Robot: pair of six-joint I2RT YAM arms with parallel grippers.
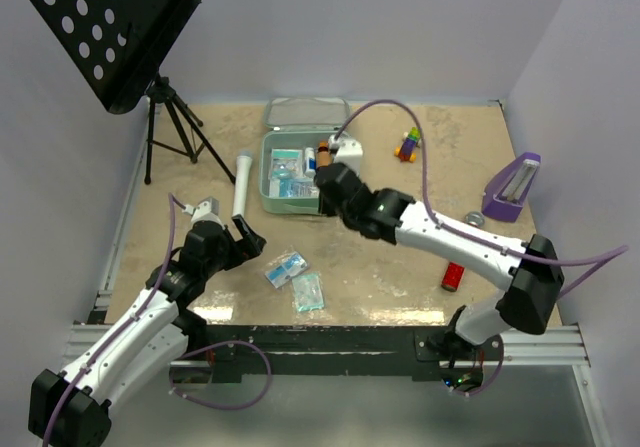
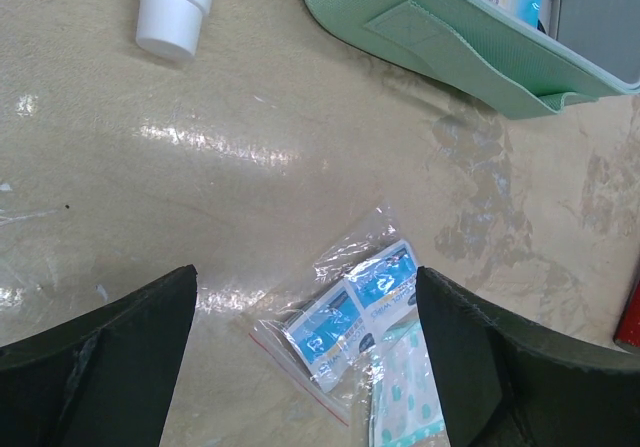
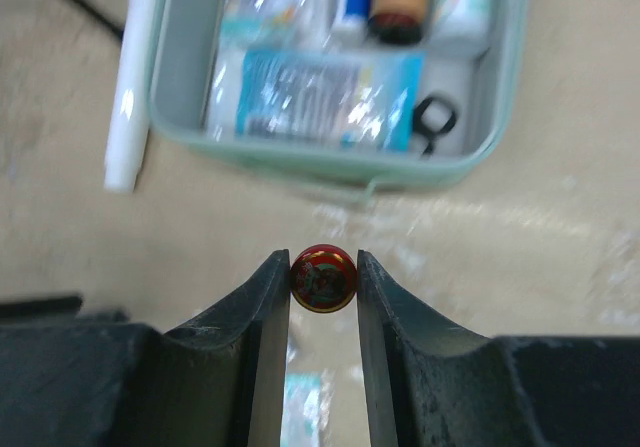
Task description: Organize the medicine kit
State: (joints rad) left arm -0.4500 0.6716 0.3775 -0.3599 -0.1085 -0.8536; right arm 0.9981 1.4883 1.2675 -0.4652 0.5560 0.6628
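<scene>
Jaws of our right gripper pinch a small red round thing beside the open medicine kit at the middle of the far edge, while our left gripper hangs wide open over a bag of packets.

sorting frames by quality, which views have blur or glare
Right wrist: the medicine kit is soft and out of focus, the red round item in the right gripper sharper. Left wrist: sharp, with glare streaks on the table and glints on the plastic packet. Top external: glare patches along the table's front edge, the right gripper slightly blurred.
</scene>
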